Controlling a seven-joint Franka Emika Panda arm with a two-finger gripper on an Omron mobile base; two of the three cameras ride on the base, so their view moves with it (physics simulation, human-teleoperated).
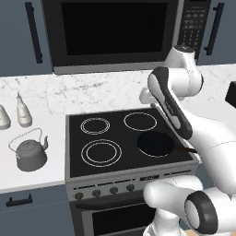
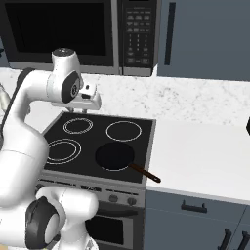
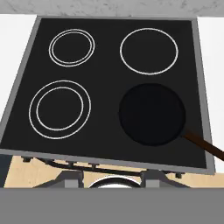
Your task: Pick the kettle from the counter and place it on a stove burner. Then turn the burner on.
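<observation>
The dull-grey kettle [image 1: 28, 154] stands upright on the white marble counter [image 1: 41, 182], left of the stove. The large double-ring burner [image 1: 101, 152] [image 2: 62, 150] [image 3: 60, 109] lies at the cooktop's front left, dark and bare. My gripper [image 1: 151, 104] [image 2: 86, 109] [image 3: 111, 179] hangs high above the cooktop's front part, far right of the kettle. It looks straight down on the glass. Its fingertips [image 3: 70, 177] stand wide apart with nothing between them, so it is open.
A black frying pan [image 1: 156, 144] [image 3: 152, 114] covers the front right burner, its handle sticking out over the stove's right edge. Two white bottles [image 1: 23, 110] stand behind the kettle. Stove knobs [image 1: 103, 190] line the front panel. A microwave [image 1: 115, 32] hangs above.
</observation>
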